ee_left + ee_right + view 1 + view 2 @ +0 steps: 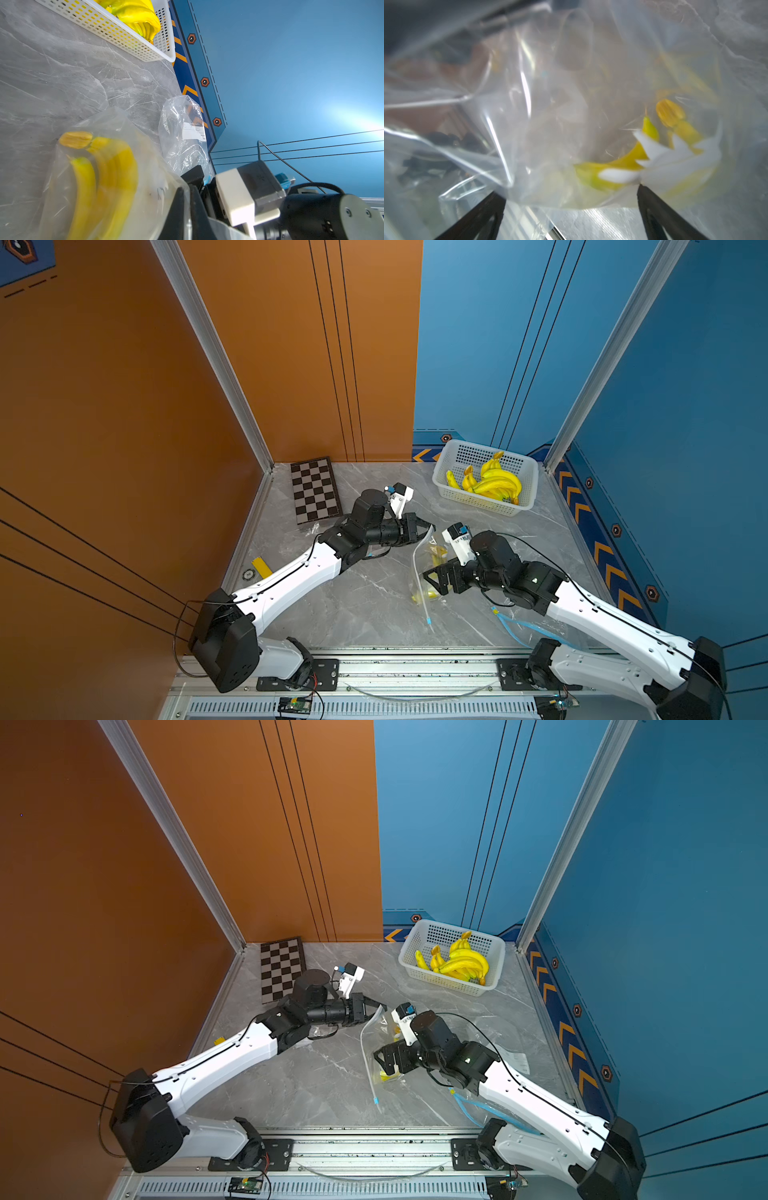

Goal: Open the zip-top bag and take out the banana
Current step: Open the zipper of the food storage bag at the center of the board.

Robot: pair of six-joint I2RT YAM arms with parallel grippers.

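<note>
Pinching the clear zip-top plastic bag (428,558), centred on the grey desk (365,593), the left gripper (426,526) should hold its rim taut while the right gripper (430,583), jaws wide, slides around the yellow banana (120,166) inside.

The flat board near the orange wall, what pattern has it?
The board has a dark-and-light checkered pattern, clearest in a top view.
</note>
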